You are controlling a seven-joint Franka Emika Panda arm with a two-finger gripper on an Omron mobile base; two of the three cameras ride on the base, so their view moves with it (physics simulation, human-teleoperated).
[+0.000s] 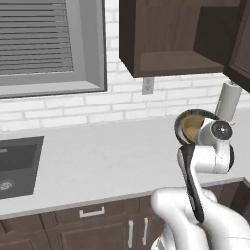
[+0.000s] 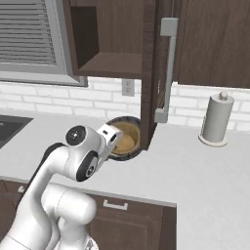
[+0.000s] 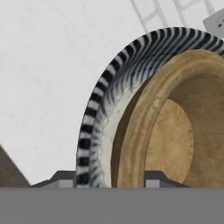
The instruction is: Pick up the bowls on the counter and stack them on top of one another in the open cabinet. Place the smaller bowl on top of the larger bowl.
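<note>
The light is bright and even, with no glare. The counter (image 1: pixel 97 161) looks pale and clean. It is darker inside the cabinet (image 2: pixel 112 39). Close up, the larger bowl (image 3: pixel 98 118) looks a bit blurry.

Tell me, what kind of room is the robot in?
It looks like a kitchen. There's a sink set into a long pale counter, a dark wooden wall cabinet with an open front above it, and a paper towel roll standing by the white brick wall.
</note>
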